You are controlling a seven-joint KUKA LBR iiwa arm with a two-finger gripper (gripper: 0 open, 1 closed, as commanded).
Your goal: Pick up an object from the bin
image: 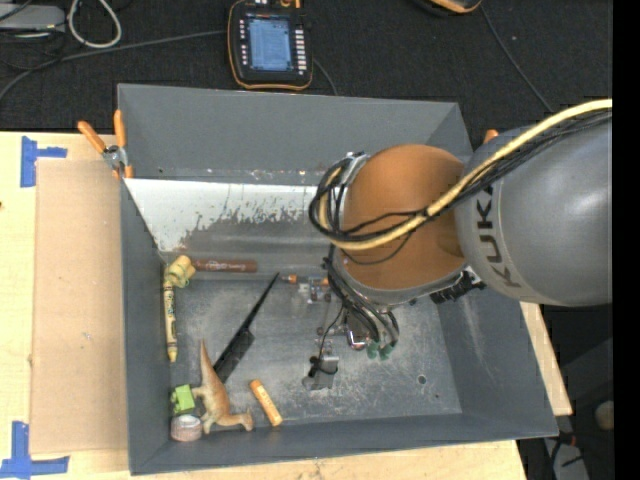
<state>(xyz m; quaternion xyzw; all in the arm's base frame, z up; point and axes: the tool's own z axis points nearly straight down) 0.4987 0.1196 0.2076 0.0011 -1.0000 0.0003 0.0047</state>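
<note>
Fingers of the gripper (320,370): apart or together, I cannot tell; they hang low over bare bin (290,133) floor.
Nearest to them, toward the view's left, lies a black comb (243,336), its long axis slanting to the near-left corner. An orange peg (265,403) sits nearer the front.

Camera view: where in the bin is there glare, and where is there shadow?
In the camera view, glare whitens the bin's far wall; the floor beneath the orange cover and the gripper looks darker, in shadow; the left corner with the toy dinosaur is evenly lit.
</note>
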